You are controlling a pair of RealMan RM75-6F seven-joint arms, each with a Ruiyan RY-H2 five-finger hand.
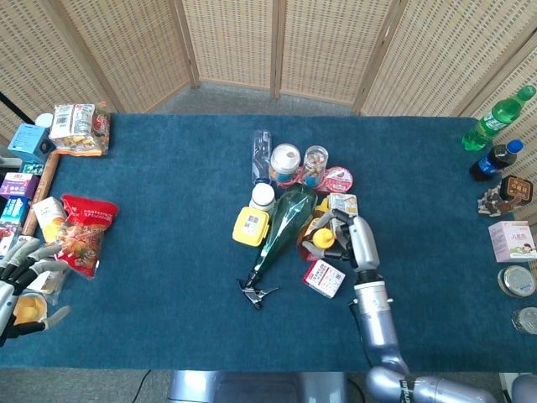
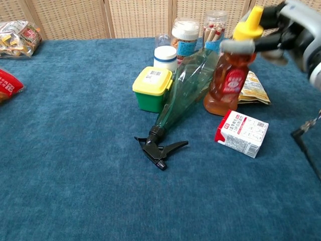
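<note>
**Right hand holds honey bottle above central cluster**

The right hand grips the honey bottle by its upper part, fingers wrapped below the yellow cap. Only the chest view shows the bottle tilted and amber-filled, its base just above the cloth; the head view shows little more than the cap, at 9 o'clock of the hand.

The left hand appears in the head view alone, at the table's left edge, fingers spread and holding nothing, just beside a red snack bag.

The green spray bottle lies on its side at 8 o'clock of the honey bottle, black trigger toward the near edge. A yellow-lidded green tub sits at its 9 o'clock. A small carton lies at 6 o'clock of the honey bottle, apart from it. Behind stand a white-capped jar, a labelled jar and a clear jar of sticks.

Open blue cloth runs between the cluster and the left-edge goods; drink bottles crowd the far right corner
</note>
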